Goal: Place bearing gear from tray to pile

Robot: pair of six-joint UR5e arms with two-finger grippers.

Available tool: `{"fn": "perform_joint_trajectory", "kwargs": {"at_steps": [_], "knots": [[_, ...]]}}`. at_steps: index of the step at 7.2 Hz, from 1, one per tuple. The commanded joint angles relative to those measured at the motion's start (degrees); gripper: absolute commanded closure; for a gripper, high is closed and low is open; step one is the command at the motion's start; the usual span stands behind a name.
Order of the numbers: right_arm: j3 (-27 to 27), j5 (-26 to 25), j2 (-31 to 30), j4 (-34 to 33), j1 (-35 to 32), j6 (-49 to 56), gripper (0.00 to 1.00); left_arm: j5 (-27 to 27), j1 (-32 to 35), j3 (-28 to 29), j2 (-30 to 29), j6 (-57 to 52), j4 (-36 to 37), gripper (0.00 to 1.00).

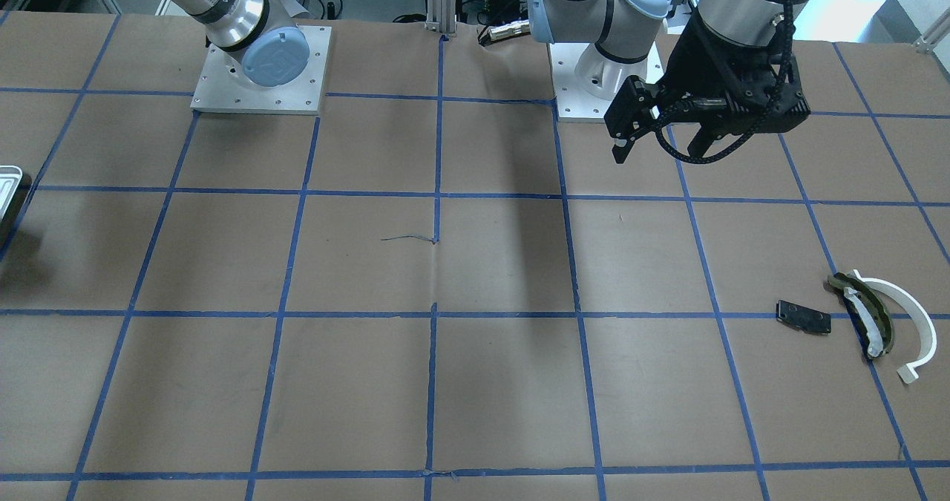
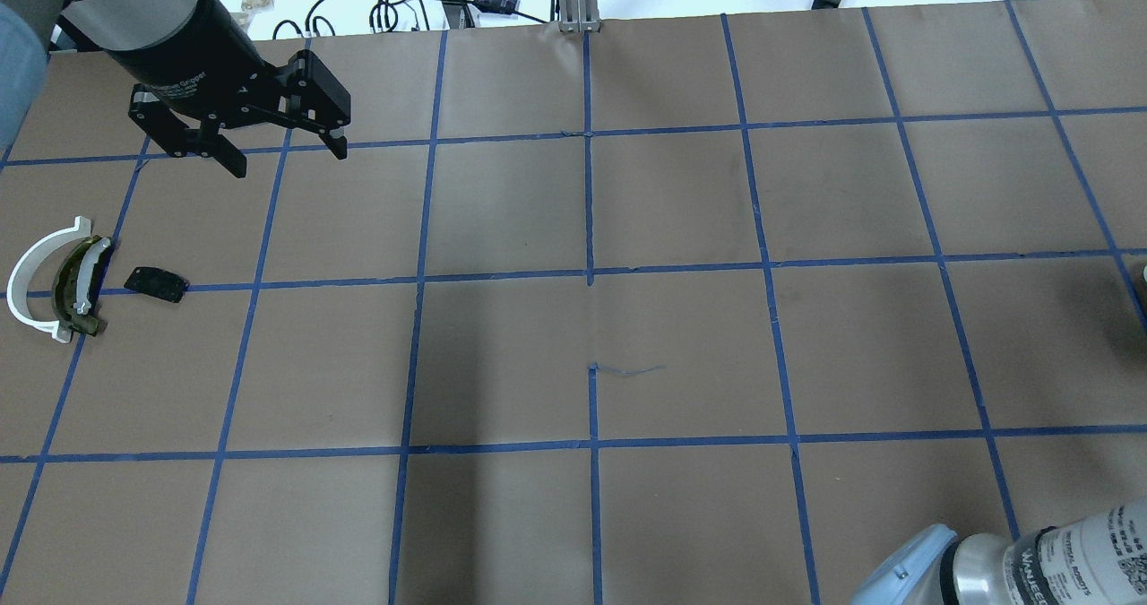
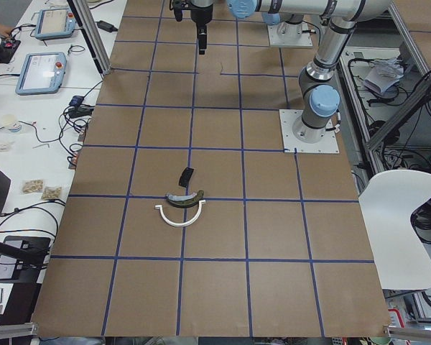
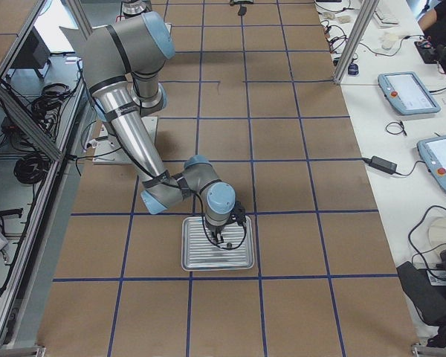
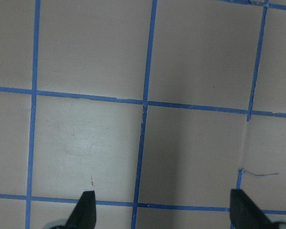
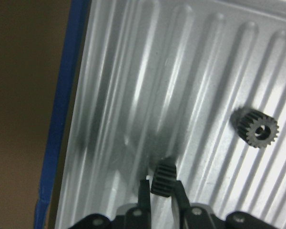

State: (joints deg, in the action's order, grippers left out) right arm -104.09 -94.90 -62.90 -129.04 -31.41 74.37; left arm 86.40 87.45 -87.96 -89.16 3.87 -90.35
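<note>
The silvery ridged tray (image 4: 197, 259) lies near the table's right end; its rim just shows in the front view (image 1: 7, 183). In the right wrist view my right gripper (image 6: 160, 185) is low over the tray floor (image 6: 205, 71), closing on a small dark bearing gear (image 6: 164, 175) on edge. A second dark gear (image 6: 257, 129) lies flat on the tray. The pile is at the far left: a white half-ring (image 2: 27, 269), an olive curved piece (image 2: 76, 282) and a black plate (image 2: 157, 282). My left gripper (image 2: 282, 152) hangs open and empty above the table, beyond the pile.
The table is brown paper with a blue tape grid. The two square arm base plates (image 1: 260, 70) stand at the robot side. Cables and tablets (image 4: 409, 93) lie on the side bench beyond the table edge.
</note>
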Motion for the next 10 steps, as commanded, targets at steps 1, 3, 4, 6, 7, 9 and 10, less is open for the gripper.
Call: {"fn": "perform_joint_trajectory", "kwargs": {"at_steps": [1, 3, 4, 6, 7, 9, 10], "knots": [[0.03, -0.11, -0.38, -0.07, -0.05, -0.19, 0.92, 0.00, 0.00, -0.02, 0.04, 0.00, 0.00, 0.00], [0.73, -0.02, -3.09, 0.19, -1.71, -1.58, 0.96, 0.00, 0.00, -0.02, 0.04, 0.00, 0.00, 0.00], [0.47, -0.20, -5.72, 1.59, -4.33, -3.16, 0.96, 0.00, 0.00, -0.02, 0.13, -0.09, 0.00, 0.00], [0.21, 0.41, -12.22, 10.16, -13.35, -14.01, 0.97, 0.00, 0.00, 0.07, 0.13, 0.00, 0.00, 0.00], [0.12, 1.11, -14.95, 13.78, -20.29, -23.04, 0.97, 0.00, 0.00, 0.07, 0.13, -0.09, 0.00, 0.00], [0.20, 1.64, -17.60, 19.77, -32.51, -40.36, 0.97, 0.00, -0.09, 0.07, 0.13, -0.09, 0.00, 0.00], [0.03, 2.52, -18.65, 22.14, -38.92, -50.27, 0.97, 0.00, -0.09, -0.11, 0.22, -0.09, 0.00, 0.00]]}}
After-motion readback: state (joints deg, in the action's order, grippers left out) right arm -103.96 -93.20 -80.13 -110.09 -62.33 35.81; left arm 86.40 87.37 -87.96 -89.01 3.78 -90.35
